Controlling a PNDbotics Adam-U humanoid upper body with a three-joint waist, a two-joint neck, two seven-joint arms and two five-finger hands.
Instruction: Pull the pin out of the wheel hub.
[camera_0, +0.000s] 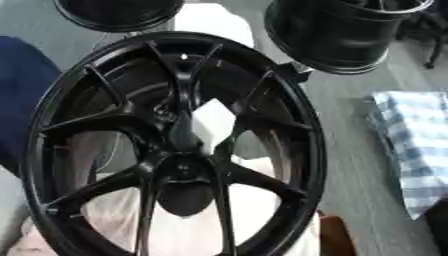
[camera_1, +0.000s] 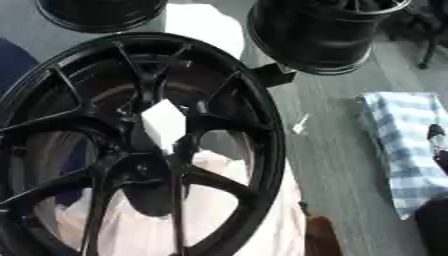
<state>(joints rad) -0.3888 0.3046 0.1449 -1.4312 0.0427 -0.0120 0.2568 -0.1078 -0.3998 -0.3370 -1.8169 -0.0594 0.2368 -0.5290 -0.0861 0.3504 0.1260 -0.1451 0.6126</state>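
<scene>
Wheel hub (camera_0: 175, 145): large black multi-spoke rim, filling the left and centre of the view, face turned toward the camera and tilted, its long axis running roughly up and down. Pale material shows through the spokes. Two more black rims (camera_0: 337, 32) beyond the hub. Checked cloth (camera_1: 398, 145) right of the hub. Pin not discernible. No robot hand visible; state cannot be told.

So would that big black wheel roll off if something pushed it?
Probably not easily: the black wheel looks rigid and likely heavy, a wide rim with thick spokes. It seems propped on pale cloth, which should damp rolling, though it might tip.
</scene>
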